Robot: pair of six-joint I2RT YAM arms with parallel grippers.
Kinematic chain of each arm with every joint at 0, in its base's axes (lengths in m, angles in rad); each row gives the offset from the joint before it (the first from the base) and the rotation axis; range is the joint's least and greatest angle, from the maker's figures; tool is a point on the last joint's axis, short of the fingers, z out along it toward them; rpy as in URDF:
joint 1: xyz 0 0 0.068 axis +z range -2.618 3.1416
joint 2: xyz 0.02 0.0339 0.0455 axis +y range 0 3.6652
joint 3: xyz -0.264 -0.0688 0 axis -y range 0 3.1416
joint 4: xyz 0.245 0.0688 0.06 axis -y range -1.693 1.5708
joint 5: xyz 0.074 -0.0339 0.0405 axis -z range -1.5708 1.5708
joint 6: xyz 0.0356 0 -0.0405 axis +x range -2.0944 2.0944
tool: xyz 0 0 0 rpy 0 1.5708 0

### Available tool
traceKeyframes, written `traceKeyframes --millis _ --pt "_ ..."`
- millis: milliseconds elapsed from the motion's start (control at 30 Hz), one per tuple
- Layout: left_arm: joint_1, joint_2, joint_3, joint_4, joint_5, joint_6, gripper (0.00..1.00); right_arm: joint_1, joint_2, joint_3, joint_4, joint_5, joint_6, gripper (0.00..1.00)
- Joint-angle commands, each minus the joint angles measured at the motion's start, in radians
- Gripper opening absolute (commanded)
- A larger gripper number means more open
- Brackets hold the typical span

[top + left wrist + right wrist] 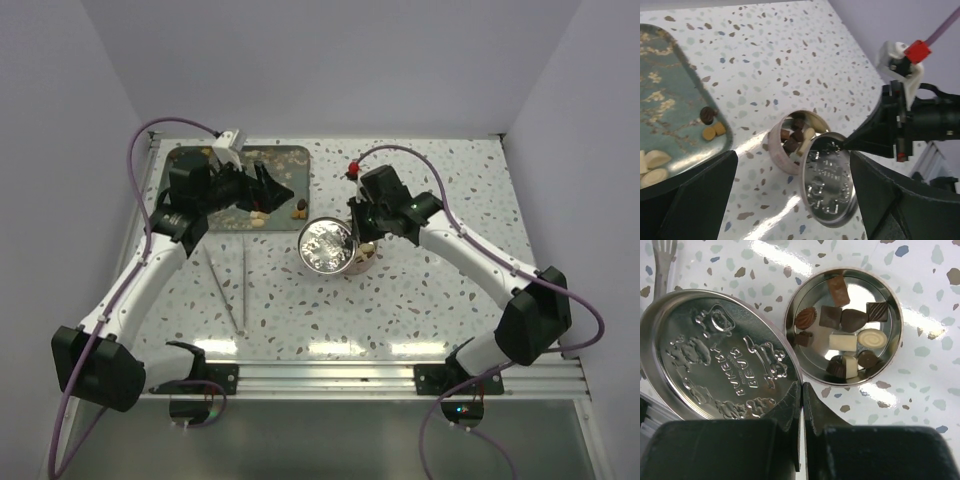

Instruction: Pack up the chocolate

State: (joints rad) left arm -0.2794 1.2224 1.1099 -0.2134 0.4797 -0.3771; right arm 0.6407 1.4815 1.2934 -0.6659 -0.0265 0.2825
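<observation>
Right wrist: tin (893, 315) part-packed with chocolate (842, 342) | more left on tray (670, 100) | right gripper (802, 402) seemingly pinching lid (715, 360) | left gripper (792, 160) apart

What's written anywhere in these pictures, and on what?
"BEARS": embossed on the round metal lid, upside down in the right wrist view.
A second embossed word beside it: too unclear to read with certainty.
No other text is visible.

The lid (715, 355) stands left of the right gripper's (802, 390) jaws, its rim against them; the tin (892, 340), chocolates (850, 320) inside, lies just beyond, to their right.
</observation>
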Motion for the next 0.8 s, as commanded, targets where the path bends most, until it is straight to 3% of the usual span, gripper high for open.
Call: traceKeyframes --millis 0,267,767 --pt "0.034 -0.037 -0.073 0.268 0.230 -0.181 1.00 -0.044 0.017 0.052 0.098 -0.047 -0.010 0.00" --pt "0.032 -0.047 -0.148 0.284 0.212 -0.267 1.00 -0.070 0.069 0.141 0.144 -0.116 -0.020 0.00" --pt "-0.004 -0.017 -0.176 0.289 0.135 -0.292 1.00 -0.070 0.125 0.245 0.190 -0.173 -0.017 0.00"
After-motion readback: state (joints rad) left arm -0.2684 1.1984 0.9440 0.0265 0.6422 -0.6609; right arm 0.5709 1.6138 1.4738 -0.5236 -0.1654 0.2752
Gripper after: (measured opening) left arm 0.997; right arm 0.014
